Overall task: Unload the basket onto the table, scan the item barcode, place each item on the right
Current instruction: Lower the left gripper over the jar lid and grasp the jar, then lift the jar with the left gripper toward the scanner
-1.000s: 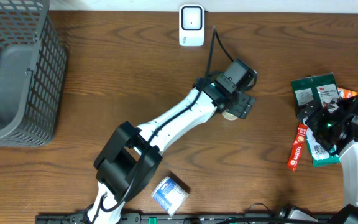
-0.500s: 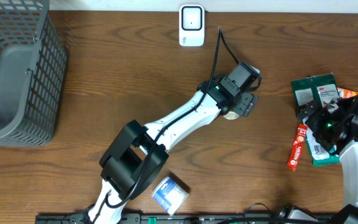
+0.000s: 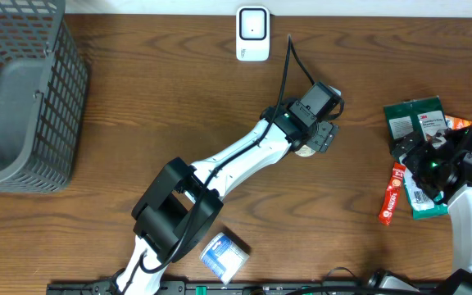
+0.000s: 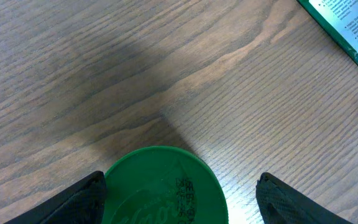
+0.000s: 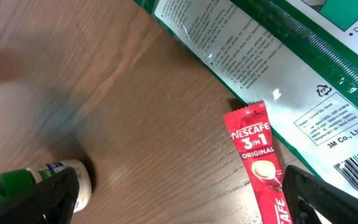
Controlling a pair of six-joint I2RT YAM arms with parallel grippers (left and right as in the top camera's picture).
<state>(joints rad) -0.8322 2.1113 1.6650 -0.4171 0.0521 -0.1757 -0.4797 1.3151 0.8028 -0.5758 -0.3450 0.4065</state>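
My left gripper (image 4: 180, 186), fingers spread wide, straddles the small white bottle with smooth round green cap (image 4: 160, 186) on the grained wooden table (image 4: 104, 74); my right gripper (image 5: 179, 180) gapes above a glossy red sachet (image 5: 257, 155).

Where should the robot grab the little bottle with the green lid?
Grip the round green lid from straight above. Its flat top faces up between the open fingers of the left pincer, so they can close on its curved sides.

From above, the left pincer (image 3: 315, 142) hid most of the little bottle (image 3: 304, 152). In the left wrist view its green lid (image 4: 163, 186) was cut off at the bottom, its writing too blurry to read.
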